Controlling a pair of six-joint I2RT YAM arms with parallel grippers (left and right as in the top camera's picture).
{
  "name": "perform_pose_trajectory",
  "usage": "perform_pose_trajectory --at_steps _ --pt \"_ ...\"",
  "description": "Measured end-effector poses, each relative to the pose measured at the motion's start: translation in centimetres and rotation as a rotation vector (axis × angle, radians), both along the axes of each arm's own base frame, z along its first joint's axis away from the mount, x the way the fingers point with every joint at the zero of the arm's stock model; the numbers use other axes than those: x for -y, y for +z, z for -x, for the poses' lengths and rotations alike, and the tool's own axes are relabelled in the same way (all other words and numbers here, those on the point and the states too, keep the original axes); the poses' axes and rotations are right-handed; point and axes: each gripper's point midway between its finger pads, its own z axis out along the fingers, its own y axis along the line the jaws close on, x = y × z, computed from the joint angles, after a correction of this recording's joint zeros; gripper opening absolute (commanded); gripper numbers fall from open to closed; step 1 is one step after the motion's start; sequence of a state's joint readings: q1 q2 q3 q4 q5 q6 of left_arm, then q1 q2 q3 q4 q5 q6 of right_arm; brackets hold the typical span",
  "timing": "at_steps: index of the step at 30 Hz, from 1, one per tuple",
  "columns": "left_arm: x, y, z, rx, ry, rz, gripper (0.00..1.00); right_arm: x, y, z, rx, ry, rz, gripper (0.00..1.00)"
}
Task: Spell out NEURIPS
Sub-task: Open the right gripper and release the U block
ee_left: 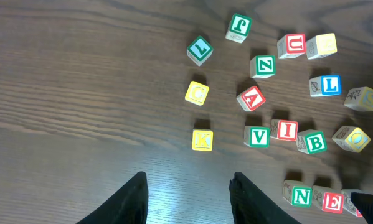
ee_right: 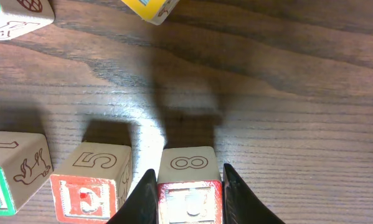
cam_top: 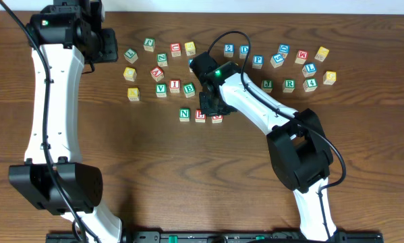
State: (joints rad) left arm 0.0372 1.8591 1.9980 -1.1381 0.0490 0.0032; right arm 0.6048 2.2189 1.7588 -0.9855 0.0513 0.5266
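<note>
Two cubes, green N (cam_top: 184, 114) and red E (cam_top: 199, 115), start the row on the table (cam_top: 154, 169), and my right gripper (ee_right: 188, 169) pinches a red cube (ee_right: 189, 198) set just beside the E, its letter too blurred to read. I judge this the third placement; next I must let go and lift straight up without nudging the E. My left gripper (ee_left: 187, 196) hangs part open, empty.
</note>
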Motion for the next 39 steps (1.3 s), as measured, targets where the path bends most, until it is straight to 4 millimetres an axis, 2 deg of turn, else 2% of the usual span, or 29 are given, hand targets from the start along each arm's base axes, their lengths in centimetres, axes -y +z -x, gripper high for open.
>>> perform_pose_trajectory --at_steps 27,30,36,39 --pt "0.00 0.00 0.00 0.000 0.000 0.000 0.42 -0.38 0.03 -0.14 0.001 -0.062 -0.028 0.19" --pt "0.00 0.00 0.00 0.000 0.000 0.000 0.43 -0.41 0.04 -0.15 0.001 -0.071 -0.030 0.23" --pt "-0.01 0.00 0.00 0.000 0.001 0.000 0.43 -0.61 0.02 -0.02 -0.008 -0.085 -0.043 0.38" --pt "-0.01 0.00 0.00 0.000 0.001 0.000 0.43 -0.81 0.04 -0.10 -0.006 -0.087 -0.054 0.41"
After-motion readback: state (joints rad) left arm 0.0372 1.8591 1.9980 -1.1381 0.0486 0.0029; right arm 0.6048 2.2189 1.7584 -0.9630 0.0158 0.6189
